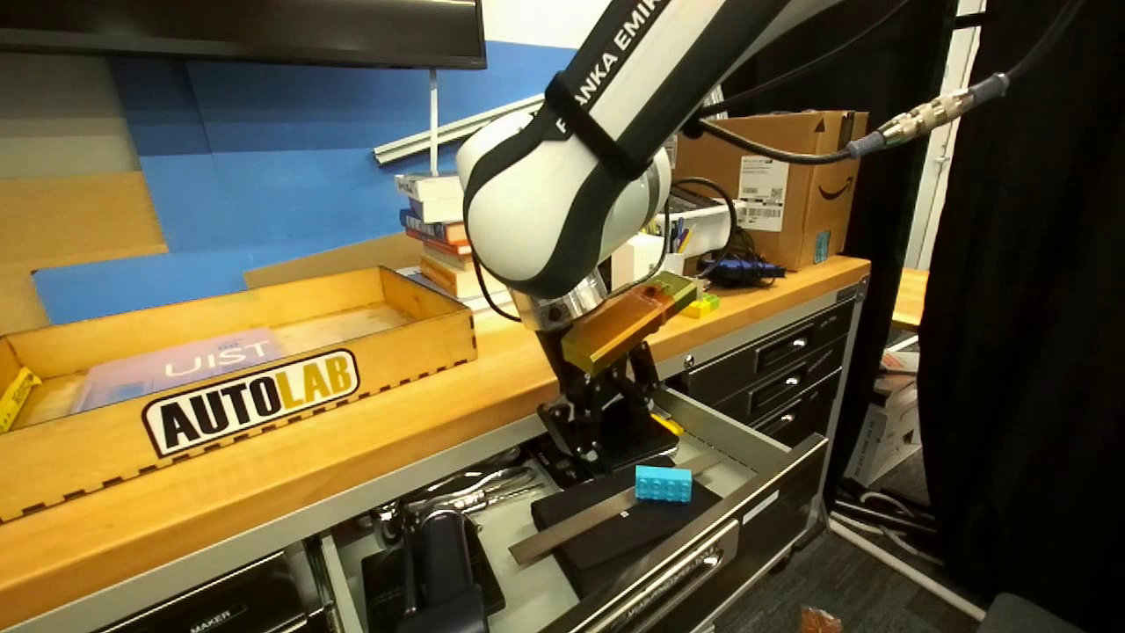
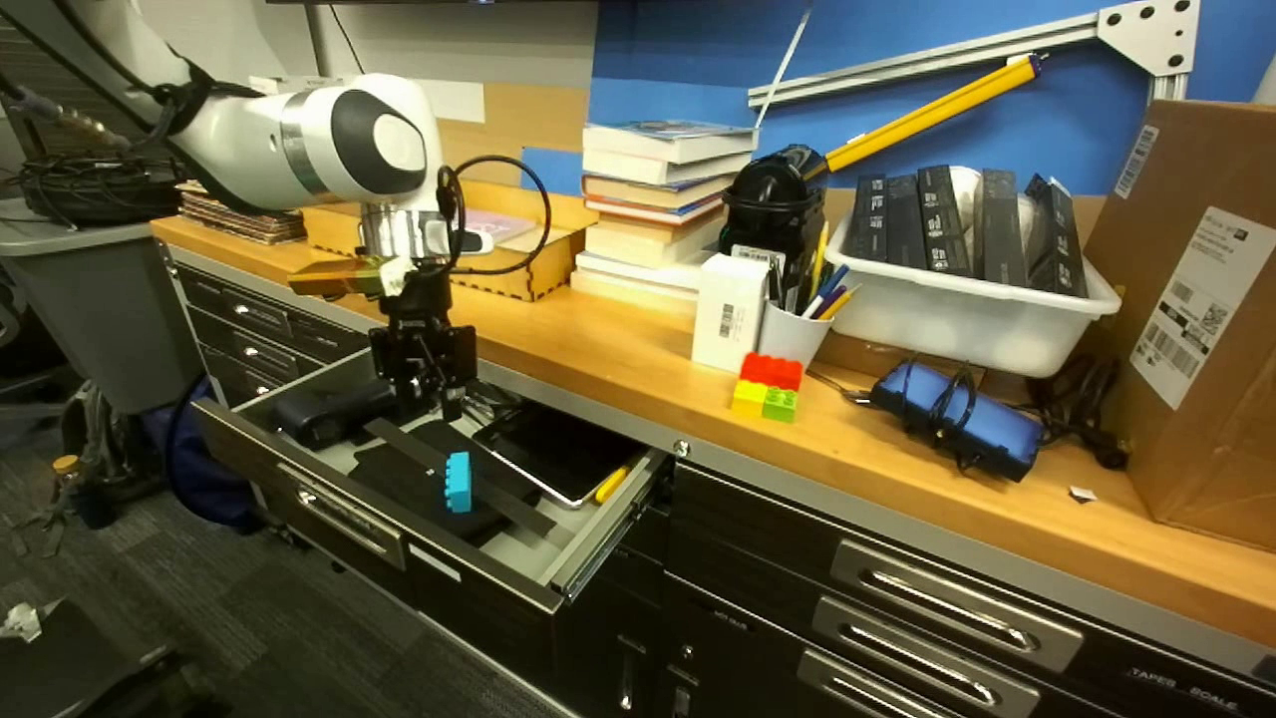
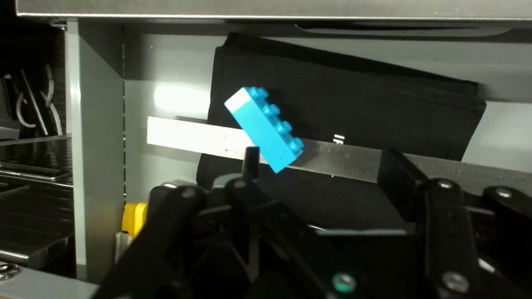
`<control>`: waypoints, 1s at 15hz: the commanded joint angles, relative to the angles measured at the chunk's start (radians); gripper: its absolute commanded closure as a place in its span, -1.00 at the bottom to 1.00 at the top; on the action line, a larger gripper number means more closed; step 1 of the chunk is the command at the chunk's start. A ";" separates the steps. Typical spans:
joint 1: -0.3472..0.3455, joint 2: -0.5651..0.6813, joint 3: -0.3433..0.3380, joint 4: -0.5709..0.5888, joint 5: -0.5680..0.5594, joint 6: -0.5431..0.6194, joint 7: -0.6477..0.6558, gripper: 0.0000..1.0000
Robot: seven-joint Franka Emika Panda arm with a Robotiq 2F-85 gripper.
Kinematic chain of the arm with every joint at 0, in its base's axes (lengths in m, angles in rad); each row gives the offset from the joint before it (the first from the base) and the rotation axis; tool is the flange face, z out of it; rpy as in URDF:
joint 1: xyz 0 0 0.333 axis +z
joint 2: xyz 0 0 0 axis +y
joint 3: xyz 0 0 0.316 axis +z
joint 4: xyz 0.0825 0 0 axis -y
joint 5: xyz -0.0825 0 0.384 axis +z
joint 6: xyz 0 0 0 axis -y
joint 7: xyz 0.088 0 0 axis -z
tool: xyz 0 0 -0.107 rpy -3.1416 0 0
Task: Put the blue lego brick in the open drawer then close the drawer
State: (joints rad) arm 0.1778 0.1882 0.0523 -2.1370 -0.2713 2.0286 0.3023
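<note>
Apparently the first half is done: the brick (image 3: 264, 129) is inside the drawer (image 2: 488, 613), seeming to lie on its side with the studs facing sideways, over the ruler (image 3: 187, 135) and the black pouch (image 3: 353, 93). My gripper (image 3: 318, 166) holds nothing; its fingers (image 3: 399, 182) stand well apart, and the brick is past their tips, on the side toward the drawer's front. From the wrist view alone I couldn't rule out contact with the nearer finger, but in an exterior view a gap shows between the gripper and the brick (image 2: 459, 482). I take the step in hand to be the changeover from placing to closing, because the drawer is pulled well out from under the bench (image 2: 618, 344). Next I'd lift straight up, swing out over the front and come down outside it, by the handle (image 2: 344, 522), then push toward the bench. The lift should come before any sideways travel: I can't tell whether the tips sit above the rim or below it, and a finger dragged across could flick the brick or hook the ruler. Bringing the fingers together first would give me something firmer to push with, and I'd aim mid-front, since a wide drawer may bind if shoved at one end
</note>
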 commanded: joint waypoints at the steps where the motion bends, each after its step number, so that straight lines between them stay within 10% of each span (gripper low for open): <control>1: -0.019 -0.052 0.011 -0.033 0.008 -0.023 -0.069 -1.00; 9: -0.103 -0.193 -0.022 -0.140 0.067 -0.204 -0.201 -1.00; 15: -0.152 -0.206 -0.046 -0.313 0.072 -0.047 -0.198 -1.00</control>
State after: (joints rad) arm 0.0400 0.0139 0.0097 -2.3613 -0.2111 1.9047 0.1183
